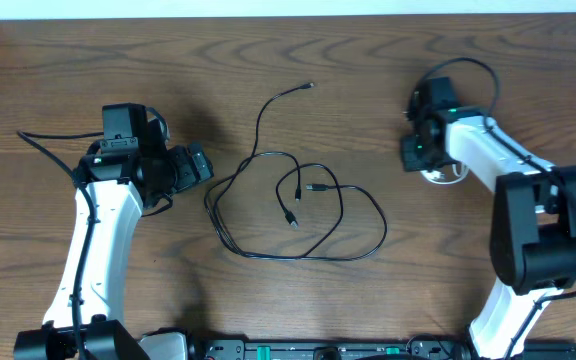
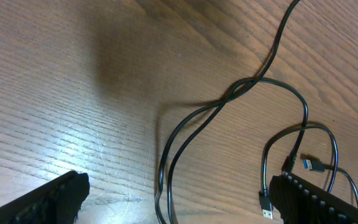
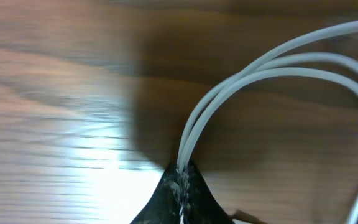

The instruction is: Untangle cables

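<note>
Surface: dark wood-grain table (image 1: 528, 60), glare patches in both wrist views.

Black cable (image 1: 298, 258) lies slack in the middle of the table in several overlapping loops. One strand crosses another at a pinch point (image 2: 238, 87), and three plug ends (image 2: 265, 204) sit inside the loops.

White cable (image 3: 188, 140) is at the far right, well apart from the black one, bunched under the right arm.

Right gripper (image 3: 180, 177): fingertips shut tight on two white strands side by side. The cord curves up and away from the grip. Likely held to keep it clear of the black loops.

Left gripper (image 1: 204, 165): fingers spread as wide as they go, holding nothing, raised over the table just beside the left edge of the black loops. Likely placed to take a strand there.

Judgement: cables look separated; the black one's own loops remain.
</note>
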Controlling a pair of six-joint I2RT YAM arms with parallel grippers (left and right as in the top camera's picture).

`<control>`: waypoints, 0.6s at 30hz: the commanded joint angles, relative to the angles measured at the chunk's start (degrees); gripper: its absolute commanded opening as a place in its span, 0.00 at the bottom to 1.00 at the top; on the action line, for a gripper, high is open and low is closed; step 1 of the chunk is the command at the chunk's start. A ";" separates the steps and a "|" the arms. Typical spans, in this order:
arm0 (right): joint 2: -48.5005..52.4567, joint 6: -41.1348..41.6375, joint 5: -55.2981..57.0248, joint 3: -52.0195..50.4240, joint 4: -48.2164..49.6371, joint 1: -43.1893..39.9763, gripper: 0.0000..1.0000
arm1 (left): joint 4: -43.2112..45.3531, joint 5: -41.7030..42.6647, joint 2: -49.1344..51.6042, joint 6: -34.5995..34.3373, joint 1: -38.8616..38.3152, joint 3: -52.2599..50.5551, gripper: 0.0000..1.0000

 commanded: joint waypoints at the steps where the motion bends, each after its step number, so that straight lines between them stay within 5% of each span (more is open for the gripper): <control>1: -5.64 -1.36 2.75 -0.57 -0.17 -3.02 0.01 | -0.15 -0.39 0.39 -0.09 0.13 -0.17 0.98; 18: -11.87 -3.06 5.16 -0.61 0.20 -22.62 0.01 | -0.15 -0.39 0.39 -0.09 0.13 -0.17 0.98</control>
